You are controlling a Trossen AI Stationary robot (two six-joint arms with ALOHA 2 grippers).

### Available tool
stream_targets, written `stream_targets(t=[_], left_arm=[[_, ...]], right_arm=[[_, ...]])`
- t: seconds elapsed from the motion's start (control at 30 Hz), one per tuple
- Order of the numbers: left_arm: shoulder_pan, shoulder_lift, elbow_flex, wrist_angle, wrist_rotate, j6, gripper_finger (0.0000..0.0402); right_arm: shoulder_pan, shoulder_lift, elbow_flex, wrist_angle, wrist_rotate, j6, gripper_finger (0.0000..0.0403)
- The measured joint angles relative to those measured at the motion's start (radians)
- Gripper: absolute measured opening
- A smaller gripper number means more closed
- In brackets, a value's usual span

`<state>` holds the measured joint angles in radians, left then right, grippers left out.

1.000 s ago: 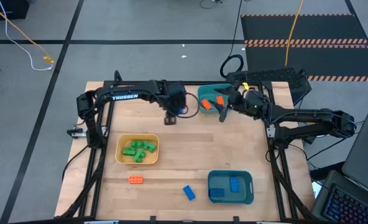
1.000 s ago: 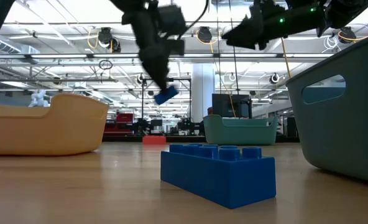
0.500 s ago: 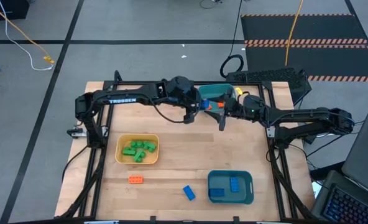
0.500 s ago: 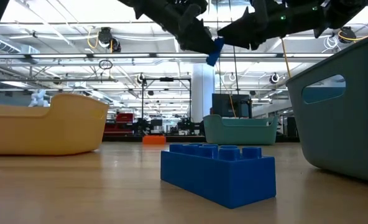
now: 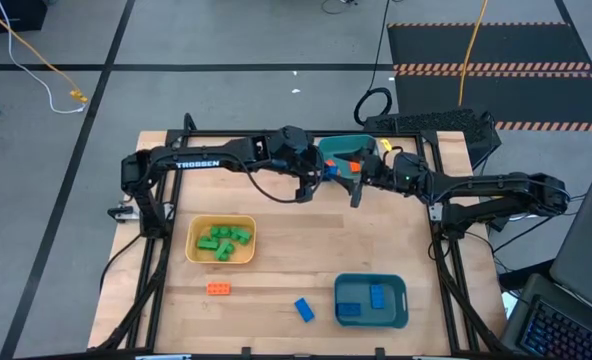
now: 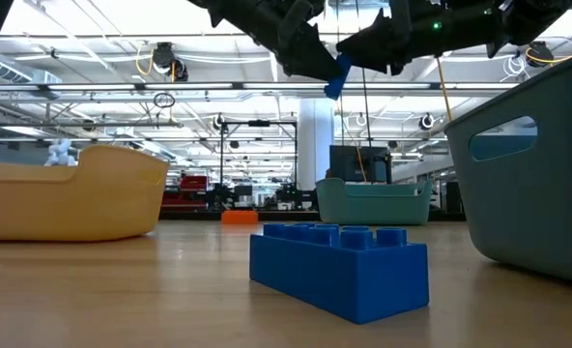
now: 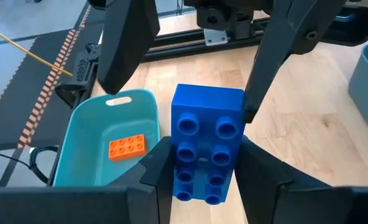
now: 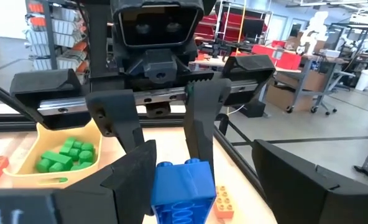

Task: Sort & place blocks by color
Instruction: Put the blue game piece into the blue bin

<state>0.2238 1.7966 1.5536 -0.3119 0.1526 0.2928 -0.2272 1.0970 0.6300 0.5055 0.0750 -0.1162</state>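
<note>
Left wrist view: blue block (image 7: 207, 149) clamped in left pincer (image 7: 202, 163).

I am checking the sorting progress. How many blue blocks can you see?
4. One held by the left gripper in the air, one loose on the table, two in the near teal tray. Others may be hidden.
</note>
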Motion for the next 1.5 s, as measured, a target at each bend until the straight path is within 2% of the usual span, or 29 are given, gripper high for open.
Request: stream_targets(t=[0.4, 0.57, 0.77, 0.9, 1.1, 1.2, 1.33, 1.5], left_arm=[[-0.012, 0.002, -0.001, 0.023, -0.001, -0.015, 0.0135], [-0.012, 0.003, -0.002, 0.028, -0.007, -0.019, 0.0136], [-0.013, 0.003, -0.002, 0.027, -0.010, -0.026, 0.0137], [-0.013, 0.003, -0.002, 0.026, -0.020, -0.026, 0.0137], [-0.010, 0.003, 0.003, 0.031, -0.023, -0.013, 0.0138], [-0.011, 0.003, 0.003, 0.035, -0.023, 0.002, 0.0140], [-0.010, 0.003, 0.006, 0.014, -0.037, 0.013, 0.0165], [-0.010, -0.009, 0.006, -0.058, -0.175, 0.000, 0.0238]], right_arm=[[0.000, 0.062, 0.001, 0.021, -0.004, 0.043, 0.0258], [0.013, 0.062, 0.002, 0.016, -0.058, 0.049, 0.0258], [0.037, 0.062, 0.002, 0.002, 0.005, 0.030, 0.0253], [0.052, 0.062, 0.002, -0.011, 0.012, 0.021, 0.0224], [0.075, 0.062, 0.002, -0.017, 0.059, -0.029, 0.0138], [0.079, 0.062, 0.002, -0.023, 0.058, -0.049, 0.0134], [0.079, 0.062, 0.002, -0.021, 0.058, -0.073, 0.0134], [0.078, 0.064, -0.002, -0.061, 0.068, -0.092, 0.0134]])
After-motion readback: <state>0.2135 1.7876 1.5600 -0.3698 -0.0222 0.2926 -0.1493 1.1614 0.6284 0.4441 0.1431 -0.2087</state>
